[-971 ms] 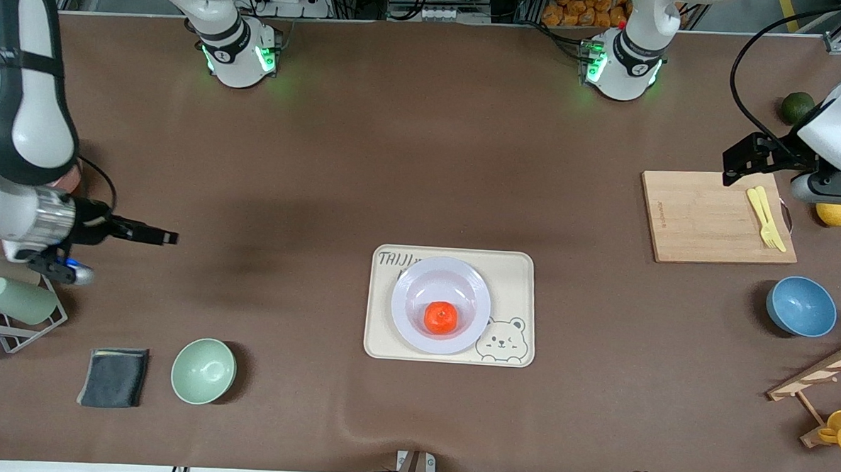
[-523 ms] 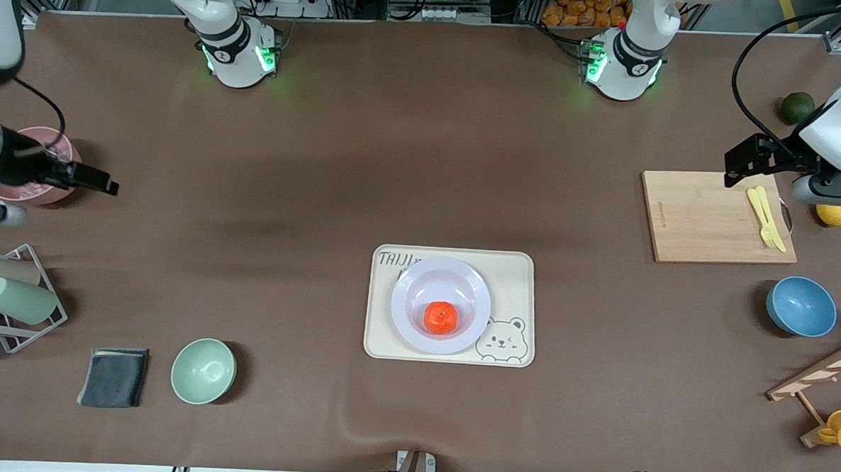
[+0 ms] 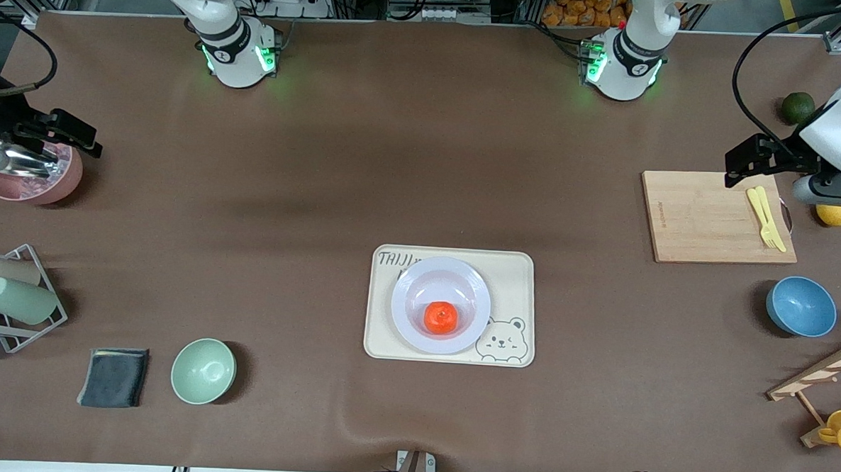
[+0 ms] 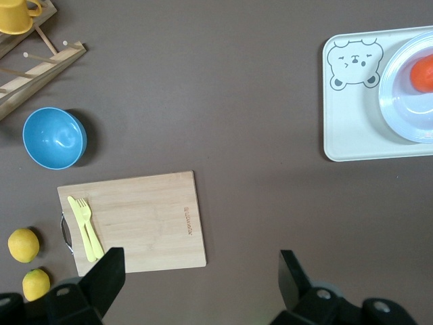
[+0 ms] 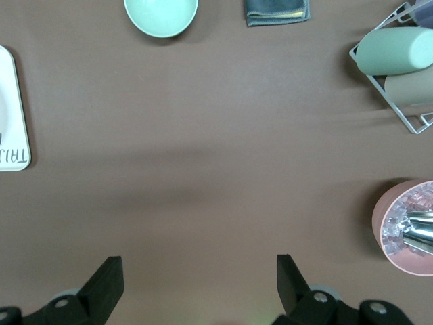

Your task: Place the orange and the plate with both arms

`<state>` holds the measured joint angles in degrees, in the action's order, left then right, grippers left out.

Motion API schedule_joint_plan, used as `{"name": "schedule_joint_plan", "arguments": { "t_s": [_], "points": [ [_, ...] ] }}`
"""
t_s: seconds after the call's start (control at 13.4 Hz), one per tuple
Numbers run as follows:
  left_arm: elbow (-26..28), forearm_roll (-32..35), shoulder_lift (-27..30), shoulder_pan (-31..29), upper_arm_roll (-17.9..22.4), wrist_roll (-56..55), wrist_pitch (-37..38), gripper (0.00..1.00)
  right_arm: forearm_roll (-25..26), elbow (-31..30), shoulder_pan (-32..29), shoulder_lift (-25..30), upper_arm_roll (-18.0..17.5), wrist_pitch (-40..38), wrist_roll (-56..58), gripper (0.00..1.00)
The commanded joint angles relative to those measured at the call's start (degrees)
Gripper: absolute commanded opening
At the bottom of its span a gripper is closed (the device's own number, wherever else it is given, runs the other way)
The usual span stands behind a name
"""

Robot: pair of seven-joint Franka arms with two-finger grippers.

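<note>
Looks like the closing step, judging by the layout: orange [image 3: 440, 318] already resting in the plate [image 3: 440, 305], a little toward the front-camera side of its well, and plate seated on the cream bear tray [image 3: 518, 269] mid-table, with nothing gripped by either arm. Left gripper [image 3: 745, 159] hanging with jaws spread wide and empty over the edge of the wooden cutting board [image 3: 705, 220] farthest from the front camera, high above the yellow fork [image 3: 766, 217]; from that claw, tray and plate lying well apart toward the table's middle, nearer the front camera, and seen only partly in the left wrist view, where the orange [image 4: 423, 72] peeks in at the frame's edge. Right gripper [image 3: 59, 131] likewise wide apart and empty, poised high up, well to the side of the pink bowl [image 3: 32, 183] at the right arm's end of the table; from this claw too, plate and orange well off toward the centre. Probably little left to do beyond parking both arms clear. Should any correction be wanted, would call for a long reach back to mid-table, a descent with jaws open, and care not to nudge the plate off the tray or roll the fruit.
</note>
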<state>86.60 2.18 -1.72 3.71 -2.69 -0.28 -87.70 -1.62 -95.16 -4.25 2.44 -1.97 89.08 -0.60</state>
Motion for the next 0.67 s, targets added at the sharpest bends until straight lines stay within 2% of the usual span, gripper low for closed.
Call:
{"name": "schedule_joint_plan", "arguments": {
  "t_s": [0.0, 0.6],
  "points": [
    [-0.9, 0.5, -0.4, -0.3, -0.1, 1.2, -0.1, 1.0, 1.1, 2.7, -2.1, -0.9, -1.5, 0.7, -0.4, 1.0],
    [-0.9, 0.5, -0.4, -0.1, -0.1, 1.1, -0.3, 1.0, 0.2, 3.5, -2.6, -1.4, -1.5, 0.7, -0.5, 1.0]
  ]
}}
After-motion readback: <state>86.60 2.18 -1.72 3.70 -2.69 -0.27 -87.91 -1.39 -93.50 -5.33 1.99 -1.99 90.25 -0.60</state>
